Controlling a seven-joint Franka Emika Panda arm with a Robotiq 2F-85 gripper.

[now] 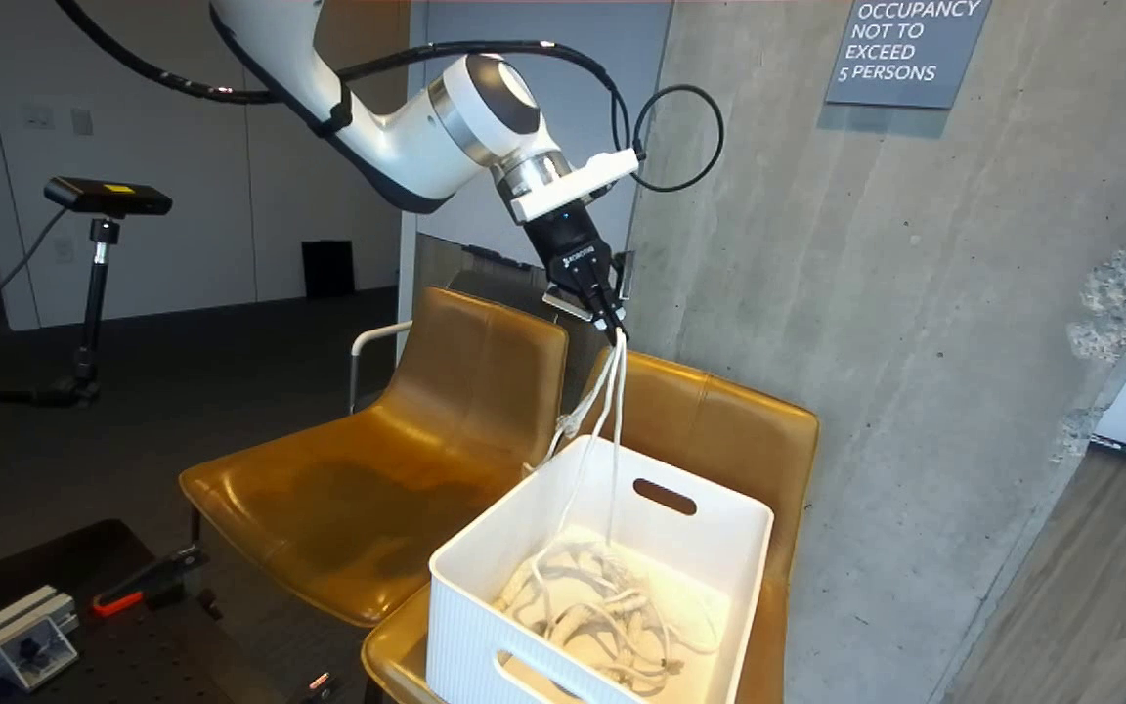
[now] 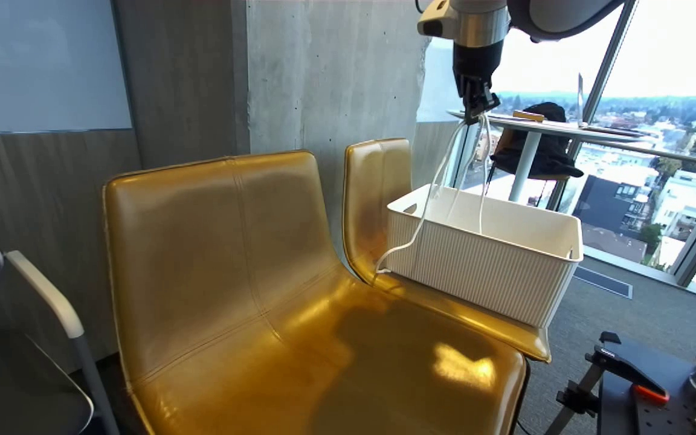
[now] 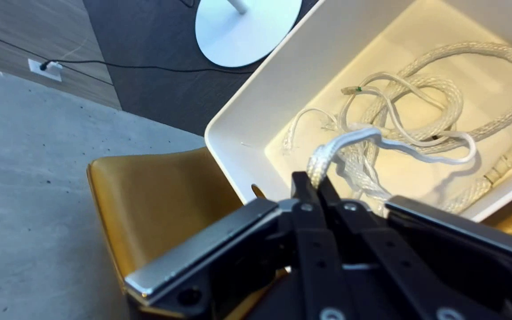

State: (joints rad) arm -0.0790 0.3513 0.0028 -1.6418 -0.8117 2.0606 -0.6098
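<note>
The fingers (image 3: 301, 186) were pinched together on a white braided rope (image 3: 320, 163), whose gripped part poked up between their tips in the wrist view. The gripper (image 1: 614, 332) hung above a white ribbed bin (image 2: 487, 272), with the rope trailing beneath it: in both exterior views some strands dropped past the rim into the bin, while another ran down outside, reaching the chair at the bin's lower corner. On the bin's cream floor lay a loose tangle of thick cord (image 3: 452, 100) and thinner strands; whether all of it was a single rope could not be told. A wrapped cord end (image 3: 507, 162) lay near a side wall of the bin. The bin stood on the seat of a tan leather chair (image 1: 719, 406), and a matching chair (image 2: 185, 241) stood just beside. Near the backrests rose a concrete wall (image 1: 866, 342) with a grey occupancy sign (image 1: 905, 54). Farther out, in an exterior view, a black camera (image 1: 108, 196) sat on a stand. In an exterior view a black-and-orange clamp (image 2: 626, 365) lay on a dark tabletop (image 2: 680, 365), and a round white table (image 2: 544, 127) stood before tall windows (image 2: 674, 60).
</note>
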